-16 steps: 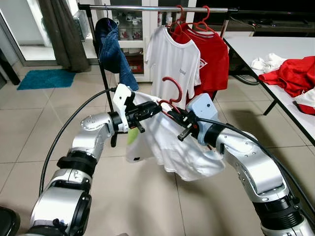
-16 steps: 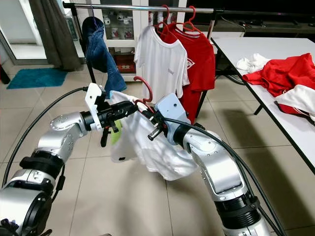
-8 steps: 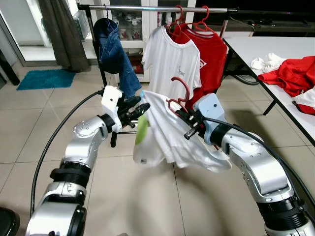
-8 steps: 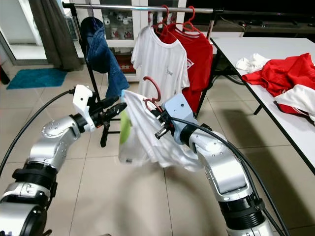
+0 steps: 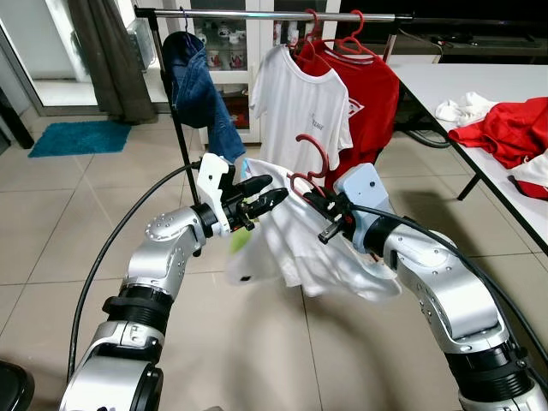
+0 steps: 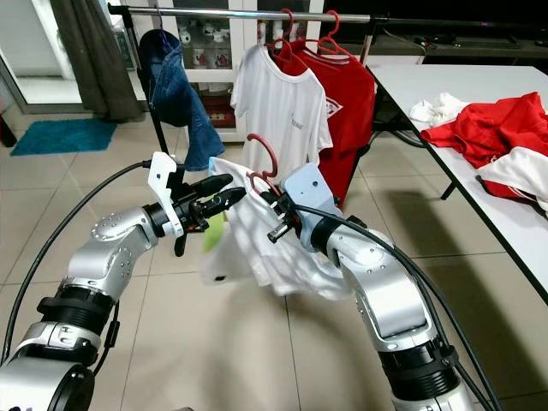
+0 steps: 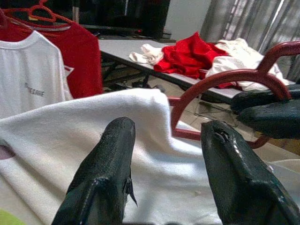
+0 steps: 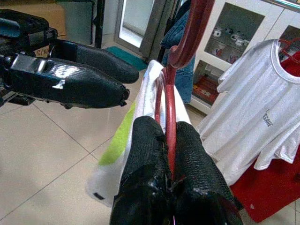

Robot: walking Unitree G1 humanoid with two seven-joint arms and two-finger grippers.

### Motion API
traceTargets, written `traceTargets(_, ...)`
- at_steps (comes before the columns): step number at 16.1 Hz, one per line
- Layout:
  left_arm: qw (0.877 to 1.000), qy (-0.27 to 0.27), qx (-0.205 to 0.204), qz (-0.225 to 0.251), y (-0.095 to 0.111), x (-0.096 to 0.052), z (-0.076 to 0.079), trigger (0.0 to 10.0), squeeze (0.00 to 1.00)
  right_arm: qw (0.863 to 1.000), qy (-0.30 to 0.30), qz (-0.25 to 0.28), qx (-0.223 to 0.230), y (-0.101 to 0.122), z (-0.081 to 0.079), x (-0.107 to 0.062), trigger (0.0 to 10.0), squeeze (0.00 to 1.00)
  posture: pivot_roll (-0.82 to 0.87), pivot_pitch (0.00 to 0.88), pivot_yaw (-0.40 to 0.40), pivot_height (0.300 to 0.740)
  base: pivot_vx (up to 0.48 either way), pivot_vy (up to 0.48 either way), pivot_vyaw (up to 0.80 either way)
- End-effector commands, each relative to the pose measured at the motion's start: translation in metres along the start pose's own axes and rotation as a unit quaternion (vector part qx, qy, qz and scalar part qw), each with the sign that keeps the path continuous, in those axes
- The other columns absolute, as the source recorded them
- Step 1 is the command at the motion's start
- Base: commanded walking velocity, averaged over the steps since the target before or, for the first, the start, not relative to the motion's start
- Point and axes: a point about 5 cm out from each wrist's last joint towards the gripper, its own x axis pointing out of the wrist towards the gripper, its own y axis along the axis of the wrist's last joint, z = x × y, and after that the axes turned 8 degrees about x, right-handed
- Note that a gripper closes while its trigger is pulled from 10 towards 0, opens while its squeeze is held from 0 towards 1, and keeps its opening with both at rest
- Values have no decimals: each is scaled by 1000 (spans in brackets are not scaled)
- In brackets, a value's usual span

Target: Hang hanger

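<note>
My right gripper (image 5: 311,199) is shut on the neck of a red hanger (image 5: 313,151), just under its hook, at chest height in front of the clothes rail (image 5: 274,14). A white T-shirt (image 5: 295,244) with a green patch hangs draped over this hanger. In the right wrist view the fingers (image 8: 146,140) pinch the hanger's stem (image 8: 169,122). My left gripper (image 5: 272,188) is open, and its tips sit beside the shirt's left shoulder. In the left wrist view its fingers (image 7: 110,164) stand spread in front of the shirt (image 7: 70,136) and the hanger's curve (image 7: 211,82).
On the rail hang blue jeans (image 5: 197,86), a white T-shirt (image 5: 300,107) and a red shirt (image 5: 374,94) on red hangers. The rail's black post (image 5: 175,120) stands left of my left arm. A white table (image 5: 467,81) at right holds red and white clothes (image 5: 505,128).
My left gripper let go of the shirt's shoulder, swung away to the left, then came back beside it, open. The right gripper shifted the hanger a little and still holds it.
</note>
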Motion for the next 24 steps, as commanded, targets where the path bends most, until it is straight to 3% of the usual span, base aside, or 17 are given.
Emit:
traceTargets(1,1000,11,16,-9,4,5,-4,10000,0,1000,0,13,-9,8,0,1,10000,0,-178,0,17,740,0,0,0)
traceTargets(8,1000,11,22,-7,7,19,-5,10000,0,1000,10,18,-14,10,-4,1,10000,0,-182,0,18,740,0,0,0)
traceTargets(9,1000,10,23,-12,6,19,-5,6784,0,1000,11,19,-15,10,-4,1,10000,0,-182,0,18,740,0,0,0)
traceTargets(11,999,13,25,-16,5,20,-7,2784,0,1000,11,19,-15,11,-5,1,10000,0,-186,0,21,740,0,0,0)
traceTargets(12,999,16,26,-19,4,20,-7,0,0,1000,12,19,-15,11,-5,1,10000,0,-186,0,21,740,0,0,0)
traceTargets(21,999,30,16,-14,1,22,-10,0,0,1000,5,18,-19,10,-3,1,10000,0,-182,0,20,740,0,0,0)
traceTargets(24,999,36,-5,-6,1,25,-8,0,0,1000,4,22,8,10,-2,1,10000,0,-183,0,26,740,0,0,0)
